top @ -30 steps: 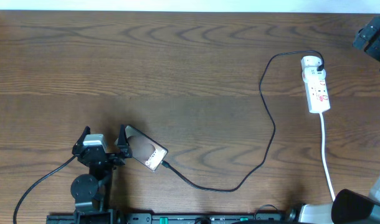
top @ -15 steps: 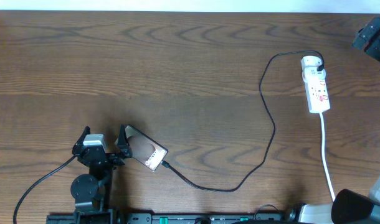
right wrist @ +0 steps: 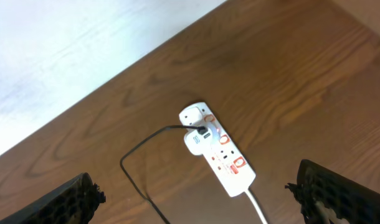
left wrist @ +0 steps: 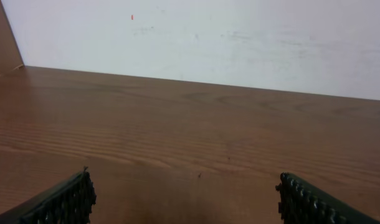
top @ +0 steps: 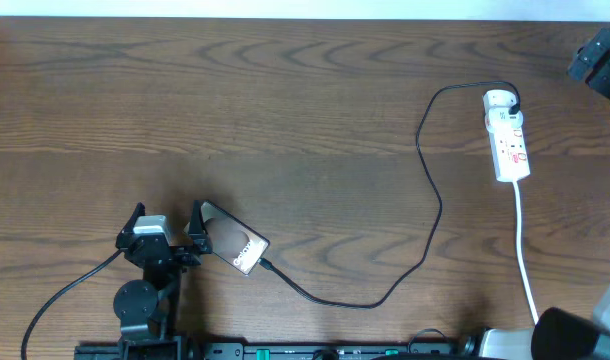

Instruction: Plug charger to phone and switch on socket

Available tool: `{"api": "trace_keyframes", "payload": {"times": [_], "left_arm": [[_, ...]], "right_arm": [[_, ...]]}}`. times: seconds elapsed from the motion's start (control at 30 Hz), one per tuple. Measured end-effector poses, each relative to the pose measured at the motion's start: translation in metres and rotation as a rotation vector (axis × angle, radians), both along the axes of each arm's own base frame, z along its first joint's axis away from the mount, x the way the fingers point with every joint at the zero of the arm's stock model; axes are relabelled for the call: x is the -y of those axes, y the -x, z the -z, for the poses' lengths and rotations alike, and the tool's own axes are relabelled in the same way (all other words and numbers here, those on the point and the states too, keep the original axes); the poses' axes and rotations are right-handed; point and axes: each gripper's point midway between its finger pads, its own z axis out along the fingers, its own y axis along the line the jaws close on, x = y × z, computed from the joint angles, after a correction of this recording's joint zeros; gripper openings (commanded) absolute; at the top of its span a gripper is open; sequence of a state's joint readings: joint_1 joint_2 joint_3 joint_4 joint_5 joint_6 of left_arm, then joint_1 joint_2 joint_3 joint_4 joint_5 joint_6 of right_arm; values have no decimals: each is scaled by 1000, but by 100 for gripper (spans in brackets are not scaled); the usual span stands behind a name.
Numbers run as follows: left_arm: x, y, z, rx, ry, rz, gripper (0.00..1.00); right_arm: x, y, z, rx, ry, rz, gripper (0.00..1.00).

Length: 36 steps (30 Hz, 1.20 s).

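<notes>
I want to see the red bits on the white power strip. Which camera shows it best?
The right wrist view: the power strip looks biggest there, with its red marks and the black plug clear. The overhead view shows it small. The left wrist view misses it.

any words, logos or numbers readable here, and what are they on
Nothing can be read in any view.
White lettering on the phone, near its lower right end: too small and blurred to read.
Red marks on the socket: too small to tell if they are letters or symbols.
</notes>
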<state>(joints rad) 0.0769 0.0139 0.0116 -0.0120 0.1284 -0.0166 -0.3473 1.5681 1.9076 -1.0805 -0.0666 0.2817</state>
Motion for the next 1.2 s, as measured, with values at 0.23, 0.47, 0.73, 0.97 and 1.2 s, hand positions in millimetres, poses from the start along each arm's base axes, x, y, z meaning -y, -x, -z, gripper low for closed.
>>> {"api": "trace_keyframes", "payload": {"times": [0.23,0.47,0.73,0.97,1.2], "left_arm": [[0,0,0,-2,-1,0,92],[0,0,0,-2,-8,0,92],[0,0,0,0,-14,1,92],[0,0,0,0,-14,0,92],[0,0,-1,1,-15,0,92]], "right_arm": [[-50,-2,-50,307,131,-84,99],[-108,23,-32,613,179,-174,99],[-126,71,92,694,171,-213,99],[-124,111,165,741,175,-207,99],[-123,128,222,513,161,-226,99]]}}
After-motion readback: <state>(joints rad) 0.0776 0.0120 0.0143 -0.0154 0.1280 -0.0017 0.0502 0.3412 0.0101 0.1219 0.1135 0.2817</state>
